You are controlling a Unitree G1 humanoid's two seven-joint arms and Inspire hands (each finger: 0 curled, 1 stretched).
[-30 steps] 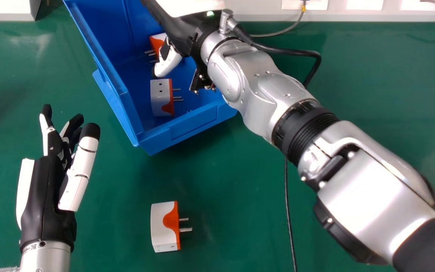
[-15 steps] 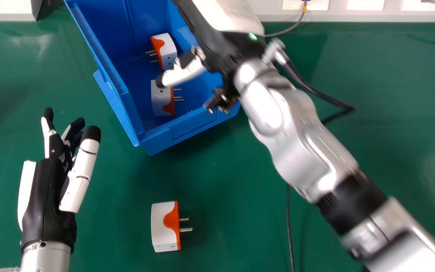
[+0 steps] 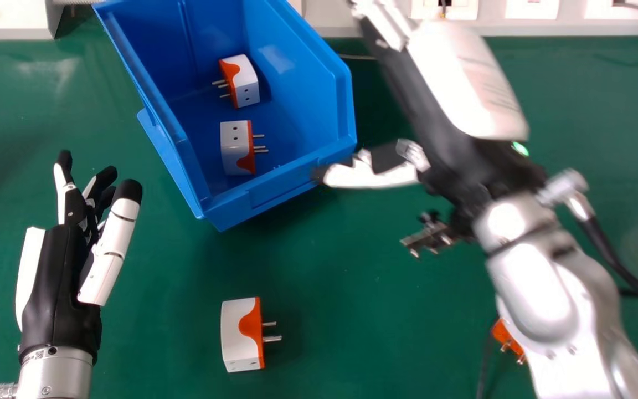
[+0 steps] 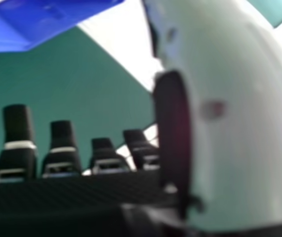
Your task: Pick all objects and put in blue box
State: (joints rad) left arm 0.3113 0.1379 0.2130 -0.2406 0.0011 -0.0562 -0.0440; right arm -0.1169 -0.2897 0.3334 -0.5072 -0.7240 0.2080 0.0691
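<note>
R hand (image 3: 452, 133) up over the green table (image 3: 319, 266), fingers spread & straight, pointing approx 11 o'clock; thumb stuck out twd 9, its tip by the blue box's near R corner in head view, can't tell if touching. R hand view: fingertips up along the bottom edge, bit of box too.

Clock centred on R hand, 12 = far side: blue box (image 3: 291, 185) at 9, tilted on the tbl. Inside, 2 white/orange plug adapters, apart: nearer one (image 3: 235, 149) at 9, prongs to 3; farther one (image 3: 247, 83) btwn 9 & 10, prongs to 9.

On tbl: third adapter (image 3: 238, 335) btwn 7 & 8, prongs to 3; fourth (image 3: 504, 334) btwn 5 & 6, partly hidden by R forearm (image 3: 551, 310), prongs approx 7.

L hand (image 3: 56, 277) well apart, just past 8, fingers relaxed, pointing approx 12.
</note>
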